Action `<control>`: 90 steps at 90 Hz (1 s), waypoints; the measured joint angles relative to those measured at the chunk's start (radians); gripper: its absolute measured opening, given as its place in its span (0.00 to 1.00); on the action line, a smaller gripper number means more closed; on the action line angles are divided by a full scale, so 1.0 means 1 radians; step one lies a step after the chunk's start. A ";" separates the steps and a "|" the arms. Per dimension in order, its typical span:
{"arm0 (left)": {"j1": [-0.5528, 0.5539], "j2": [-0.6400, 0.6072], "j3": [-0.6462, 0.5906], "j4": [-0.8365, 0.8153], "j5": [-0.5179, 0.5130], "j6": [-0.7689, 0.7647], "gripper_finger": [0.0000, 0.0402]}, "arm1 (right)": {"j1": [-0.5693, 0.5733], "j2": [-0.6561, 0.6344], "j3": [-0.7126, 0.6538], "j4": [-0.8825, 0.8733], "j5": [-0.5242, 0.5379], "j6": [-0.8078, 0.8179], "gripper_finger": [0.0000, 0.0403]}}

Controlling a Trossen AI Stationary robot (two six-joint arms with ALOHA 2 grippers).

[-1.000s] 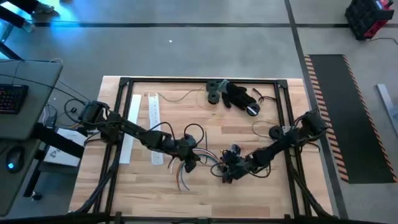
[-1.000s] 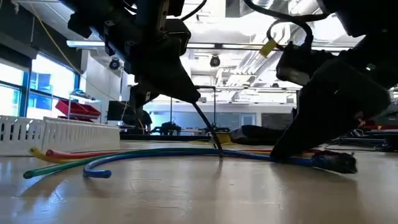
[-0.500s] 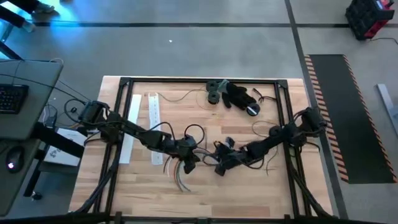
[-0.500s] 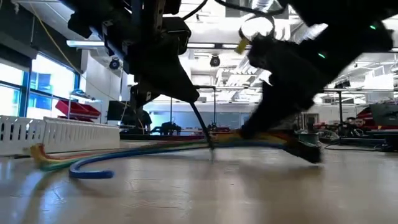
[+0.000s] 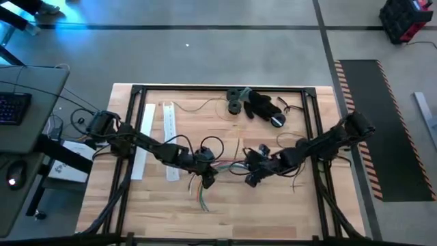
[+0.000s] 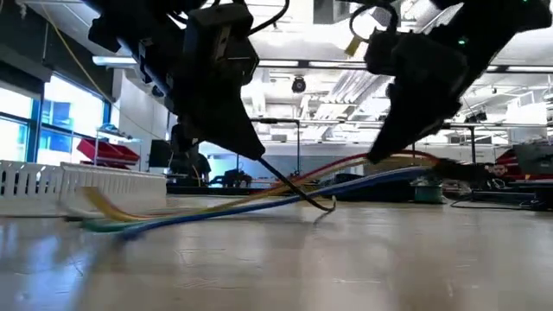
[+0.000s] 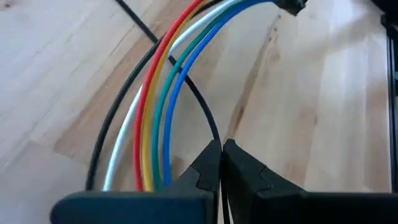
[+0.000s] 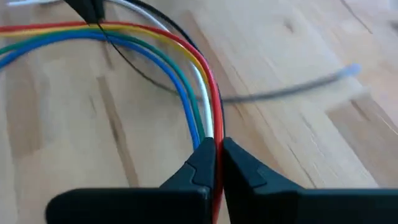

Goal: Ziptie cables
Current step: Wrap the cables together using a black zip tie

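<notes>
The right gripper [image 8: 217, 163] pinches the cables [image 8: 186, 81], lifting them off the worktop [image 5: 273, 205]. The left gripper's [image 7: 221, 163] fingers are pressed together on a thin black zip tie [image 7: 186, 87] beside the cables.

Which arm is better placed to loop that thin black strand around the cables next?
Left, probably. The left gripper has its jaws shut on the thin black strand, right beside the cables; the right gripper is shut on the cables, holding that end off the table.
</notes>
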 joint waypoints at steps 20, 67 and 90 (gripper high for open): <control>0.000 0.000 0.000 0.003 0.002 -0.001 0.00 | 0.042 -0.020 -0.104 0.009 -0.024 0.144 0.00; 0.010 0.000 0.176 -0.160 -0.017 0.080 0.00 | -0.072 -0.076 -0.235 0.181 -0.112 -0.233 0.38; 0.038 0.000 0.277 -0.203 -0.013 0.090 0.00 | -0.053 -0.182 -0.184 0.327 -0.142 -0.471 0.59</control>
